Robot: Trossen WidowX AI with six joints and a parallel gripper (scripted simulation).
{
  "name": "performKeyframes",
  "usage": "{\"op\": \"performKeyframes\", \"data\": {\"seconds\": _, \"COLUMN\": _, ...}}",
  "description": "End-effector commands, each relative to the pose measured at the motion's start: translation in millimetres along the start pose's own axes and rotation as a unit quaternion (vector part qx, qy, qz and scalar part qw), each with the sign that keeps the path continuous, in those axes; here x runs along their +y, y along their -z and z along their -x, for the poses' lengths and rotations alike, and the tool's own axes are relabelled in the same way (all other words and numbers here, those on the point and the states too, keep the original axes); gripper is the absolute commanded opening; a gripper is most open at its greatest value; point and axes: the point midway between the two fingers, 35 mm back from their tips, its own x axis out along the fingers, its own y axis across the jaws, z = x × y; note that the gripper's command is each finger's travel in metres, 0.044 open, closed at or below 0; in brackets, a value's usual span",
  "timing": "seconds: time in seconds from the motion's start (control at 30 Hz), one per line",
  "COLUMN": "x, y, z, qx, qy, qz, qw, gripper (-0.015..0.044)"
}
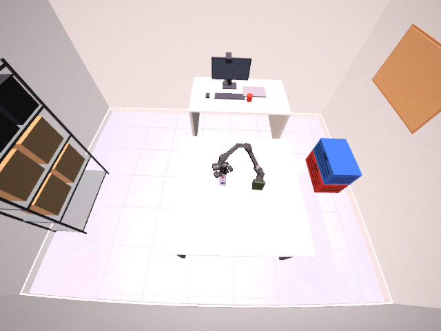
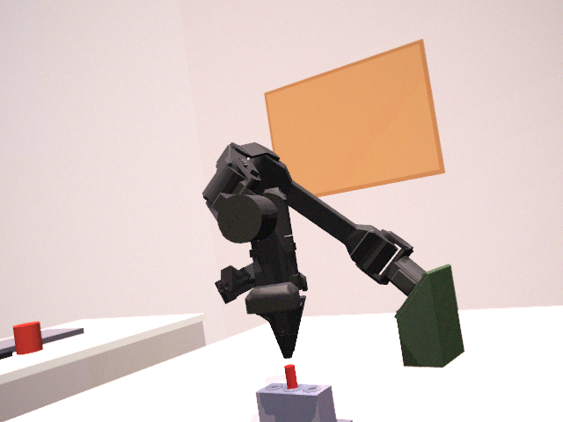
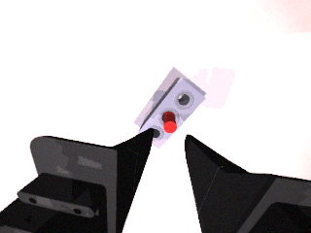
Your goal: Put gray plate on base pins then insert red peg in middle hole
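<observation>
The gray plate (image 2: 325,389) (image 3: 195,94) lies flat on top of the gray base (image 3: 167,83); the seam between them is hard to make out. The pins cannot be made out clearly in the two outer holes. The red peg (image 1: 222,176) (image 2: 291,377) (image 3: 169,123) stands in the plate's middle hole, with its upper part sticking out above the plate. It looks upright in the exterior view. My gripper (image 2: 288,358) (image 3: 169,135) is partly open and empty, with its fingertips a little above the peg's top. A gap shows between both fingers in the wrist view.
The arm's green mount (image 1: 258,184) (image 2: 422,327) stands on the white table (image 1: 235,224) to the right of the base. A separate desk with a monitor (image 1: 230,68), keyboard and red cup (image 1: 249,97) (image 2: 28,338) is behind. Blue and red crates (image 1: 338,160) stand beyond the table's right edge.
</observation>
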Motion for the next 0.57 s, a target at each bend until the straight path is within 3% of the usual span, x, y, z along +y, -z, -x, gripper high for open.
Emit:
{"op": "performKeyframes", "data": {"seconds": 0.0, "x": 0.0, "y": -0.1, "z": 3.2, "qx": -0.001, "qy": -0.001, "qz": -0.003, "qw": 1.0, "gripper": 0.015}}
{"op": "performKeyframes", "data": {"seconds": 0.53, "x": -1.4, "y": 1.0, "z": 14.6, "qx": 0.0, "qy": -0.001, "qz": -0.003, "qw": 1.0, "gripper": 0.015}}
